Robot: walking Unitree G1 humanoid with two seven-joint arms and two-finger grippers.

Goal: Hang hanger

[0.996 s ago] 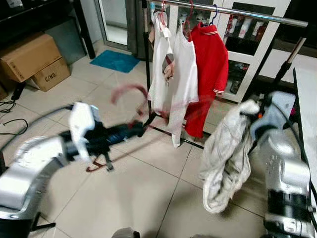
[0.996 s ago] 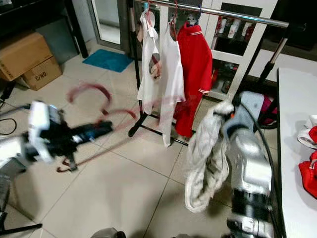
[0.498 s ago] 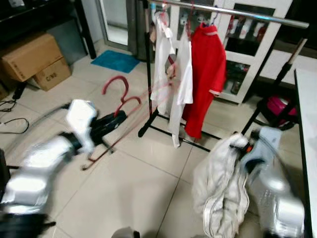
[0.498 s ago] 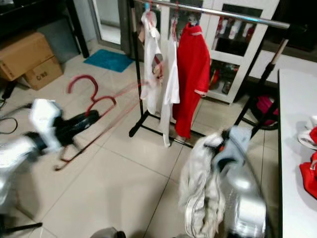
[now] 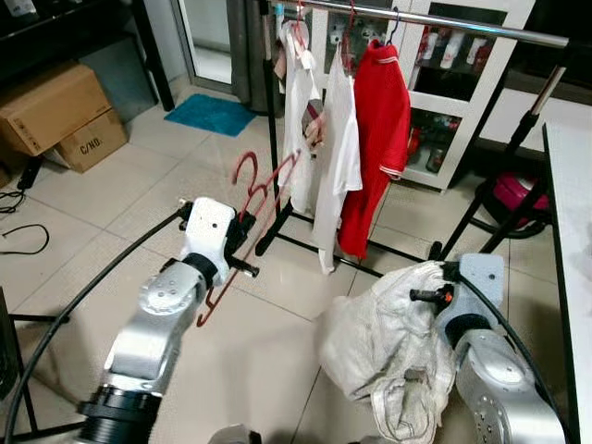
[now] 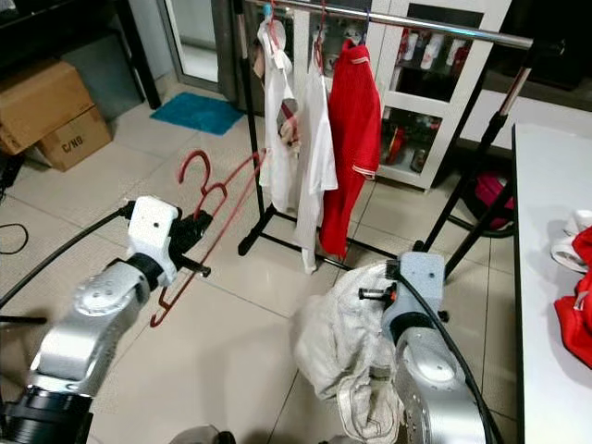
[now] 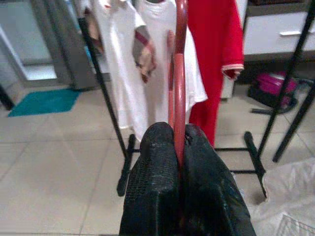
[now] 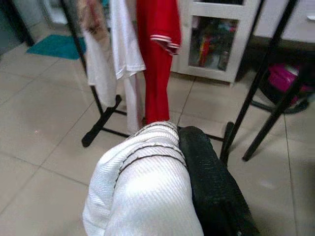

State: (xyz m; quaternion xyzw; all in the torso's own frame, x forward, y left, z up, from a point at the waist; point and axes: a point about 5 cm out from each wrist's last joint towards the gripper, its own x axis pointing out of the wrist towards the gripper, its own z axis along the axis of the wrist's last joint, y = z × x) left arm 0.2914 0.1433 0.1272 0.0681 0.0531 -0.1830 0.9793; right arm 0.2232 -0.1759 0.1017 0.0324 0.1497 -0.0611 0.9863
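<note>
A red hanger sits pinched between the fingers of my left gripper (image 7: 178,147), raised above the tiled floor (image 5: 268,370) and angled toward the clothes rack (image 5: 444,20). On that rail hang a white shirt (image 5: 319,139) and a red shirt (image 5: 381,129) side by side. My right gripper (image 8: 189,147) is clamped on a white garment (image 5: 388,347), bunched low beside the white table (image 6: 546,277).

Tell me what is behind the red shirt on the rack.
Behind the red shirt stands a white glass-door cabinet holding bottles. The shirt covers its left part, so what sits there cannot be seen.
</note>
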